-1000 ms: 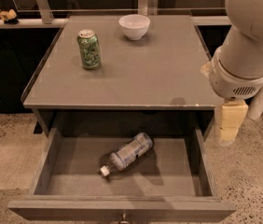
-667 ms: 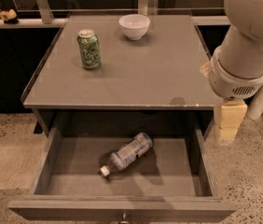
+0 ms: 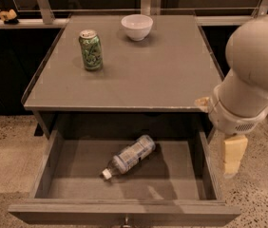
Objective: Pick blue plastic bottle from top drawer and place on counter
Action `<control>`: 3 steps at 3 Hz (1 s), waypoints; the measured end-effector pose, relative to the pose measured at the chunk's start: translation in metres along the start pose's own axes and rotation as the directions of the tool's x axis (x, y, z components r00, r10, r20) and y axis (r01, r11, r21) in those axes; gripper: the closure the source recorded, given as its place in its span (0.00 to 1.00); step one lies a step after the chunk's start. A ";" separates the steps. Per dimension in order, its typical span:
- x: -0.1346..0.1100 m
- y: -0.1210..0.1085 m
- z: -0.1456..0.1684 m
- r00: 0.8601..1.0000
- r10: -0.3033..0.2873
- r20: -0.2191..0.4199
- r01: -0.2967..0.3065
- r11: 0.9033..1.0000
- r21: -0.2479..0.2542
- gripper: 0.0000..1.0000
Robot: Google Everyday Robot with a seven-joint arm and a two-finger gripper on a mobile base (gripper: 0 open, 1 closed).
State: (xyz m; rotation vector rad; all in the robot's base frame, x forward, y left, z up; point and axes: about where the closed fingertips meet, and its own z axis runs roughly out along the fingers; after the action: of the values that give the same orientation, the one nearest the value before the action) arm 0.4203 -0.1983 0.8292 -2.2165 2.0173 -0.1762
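The blue plastic bottle lies on its side in the middle of the open top drawer, with its white cap pointing toward the front left. The grey counter is directly above the drawer. My gripper hangs from the large pale arm to the right of the drawer, outside its right wall and higher than it, at about the height of the counter top. It is about a bottle's length to the right of the bottle and holds nothing that I can see.
A green soda can stands at the counter's left and a white bowl at its back centre. The drawer's front panel has a small metal knob. Speckled floor lies on both sides. A railing runs behind.
The arm and gripper have moved lower beside the drawer's right side. The bottle, can and bowl have not moved.
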 end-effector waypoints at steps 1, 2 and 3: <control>-0.016 0.019 0.047 0.994 -0.111 0.024 0.112 0.993 -0.039 0.00; -0.041 0.022 0.088 0.974 -0.208 0.090 0.213 0.975 -0.057 0.00; -0.041 0.022 0.088 0.974 -0.208 0.090 0.213 0.975 -0.057 0.00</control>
State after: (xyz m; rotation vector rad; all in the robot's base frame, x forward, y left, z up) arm 0.4109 -0.1574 0.7393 -2.4335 1.7684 -0.0371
